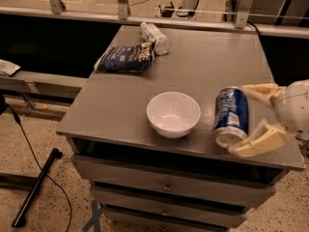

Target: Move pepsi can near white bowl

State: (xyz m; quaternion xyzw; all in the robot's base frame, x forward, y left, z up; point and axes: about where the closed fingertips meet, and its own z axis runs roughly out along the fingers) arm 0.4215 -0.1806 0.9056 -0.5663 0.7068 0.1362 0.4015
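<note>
The pincer (243, 121) gripped the tilted pepsi can (231, 114) over the front edge of the counter (207, 66), just beside the white bowl (173, 114); the can needed setting down upright, clear of the bowl, before release.

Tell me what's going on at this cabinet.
The robot's tool, at the right front of the grey cabinet top, grips the pepsi can, which tilts beside the white bowl, a small gap between them. A dark blue snack bag and a pale can lie at the back left, untouched.
</note>
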